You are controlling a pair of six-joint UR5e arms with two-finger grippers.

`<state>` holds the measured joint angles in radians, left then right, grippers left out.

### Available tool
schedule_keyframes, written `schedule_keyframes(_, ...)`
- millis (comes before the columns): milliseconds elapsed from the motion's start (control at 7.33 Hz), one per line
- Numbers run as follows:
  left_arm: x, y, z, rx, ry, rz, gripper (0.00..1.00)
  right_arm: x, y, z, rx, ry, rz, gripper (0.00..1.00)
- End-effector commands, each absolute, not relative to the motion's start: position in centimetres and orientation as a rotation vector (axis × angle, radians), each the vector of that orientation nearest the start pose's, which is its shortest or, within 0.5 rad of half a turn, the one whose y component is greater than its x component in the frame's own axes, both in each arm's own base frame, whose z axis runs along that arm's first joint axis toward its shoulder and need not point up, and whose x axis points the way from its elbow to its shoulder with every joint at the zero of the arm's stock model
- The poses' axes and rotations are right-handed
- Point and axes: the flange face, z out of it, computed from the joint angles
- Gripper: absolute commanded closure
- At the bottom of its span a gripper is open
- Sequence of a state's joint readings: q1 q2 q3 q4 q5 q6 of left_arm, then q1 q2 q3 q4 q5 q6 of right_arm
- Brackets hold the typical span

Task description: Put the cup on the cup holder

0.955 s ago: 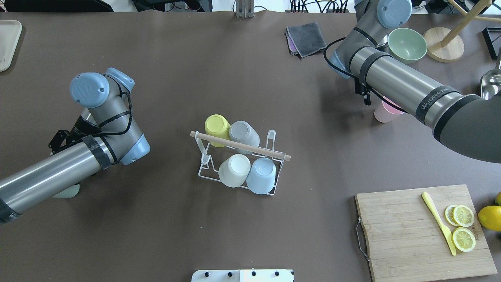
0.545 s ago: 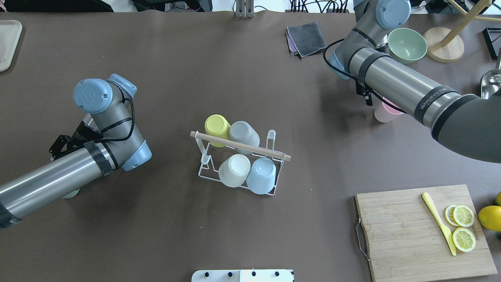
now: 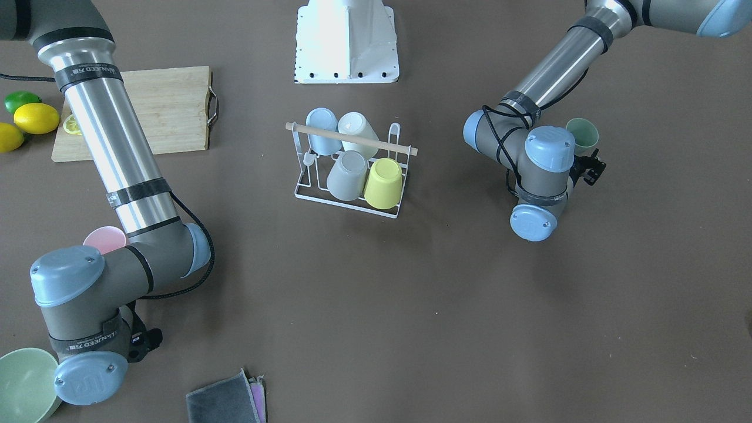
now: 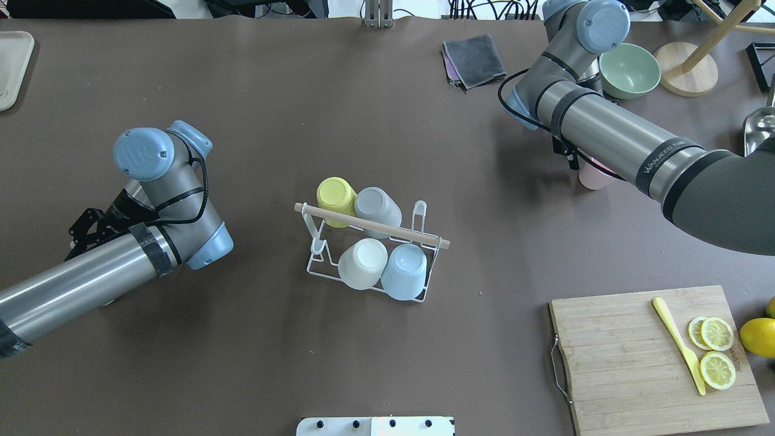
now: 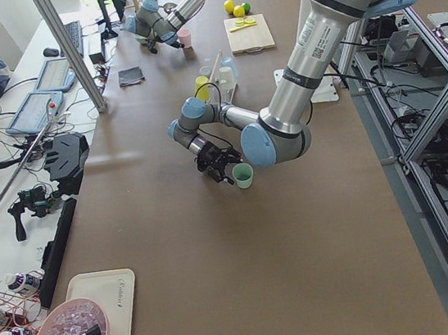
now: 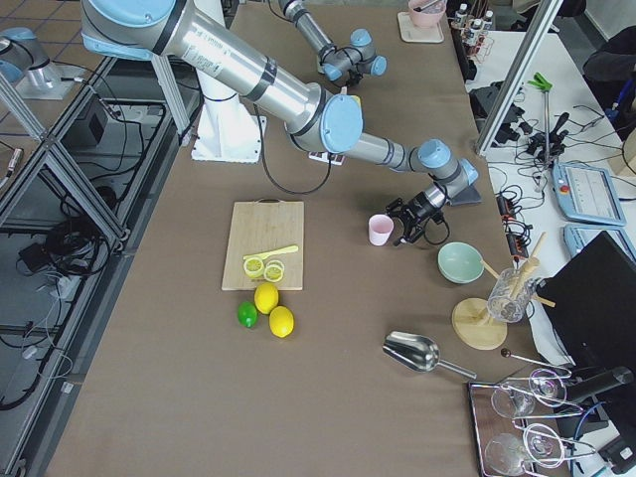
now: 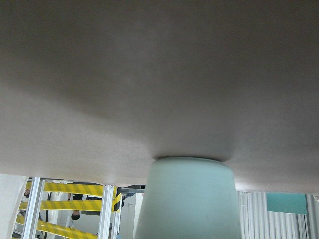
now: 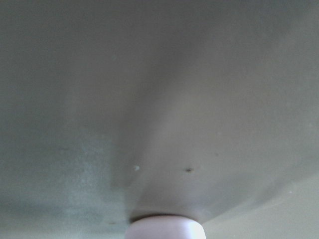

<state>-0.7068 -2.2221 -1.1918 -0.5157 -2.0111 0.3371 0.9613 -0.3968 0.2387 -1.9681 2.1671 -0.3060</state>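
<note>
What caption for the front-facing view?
Cup holder carrying four inverted cups mid-table; left arm beside a green cup, right arm beside a pink cup.

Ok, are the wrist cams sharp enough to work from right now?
Left wrist view: fairly sharp on the mint-green cup, jaws out of frame. Right wrist view: hazy and soft, only an edge of the pink cup shows at the bottom.

Right arm (image 4: 605,130) hides most of the pink cup (image 4: 590,180).
</note>
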Motion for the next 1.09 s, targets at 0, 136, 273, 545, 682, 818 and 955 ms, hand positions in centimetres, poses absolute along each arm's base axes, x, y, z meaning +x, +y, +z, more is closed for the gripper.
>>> schedule_keyframes(0,43.25,-48.30,52.98,-0.890,0.203,0.955,0.08,-40.90,-71.55,51.10,-0.639,-0.499,-0.706,0.00)
schedule_keyframes(136,43.36,-48.25,52.88,-0.890,0.203,0.955,0.09,-41.14,-71.33,51.26,-0.643,-0.491,-0.711,0.00)
schedule_keyframes(273,43.61,-48.05,52.88,-0.890,0.203,0.959,0.07,-41.30,-71.27,51.18,-0.642,-0.479,-0.717,0.00)
schedule_keyframes(545,43.95,-47.53,52.82,-0.902,0.199,0.962,0.09,-41.31,-71.13,51.42,-0.654,-0.471,-0.716,0.00)
schedule_keyframes(682,43.93,-47.53,52.94,-0.905,0.196,0.961,0.09,-41.33,-71.18,51.31,-0.652,-0.470,-0.717,0.00)
schedule_keyframes(818,43.99,-47.46,52.94,-0.907,0.196,0.964,0.09,-41.29,-71.19,51.32,-0.652,-0.466,-0.719,0.00)
schedule_keyframes(955,43.83,-47.33,52.95,-0.921,0.190,0.958,0.09,-41.43,-71.17,51.20,-0.651,-0.466,-0.721,0.00)
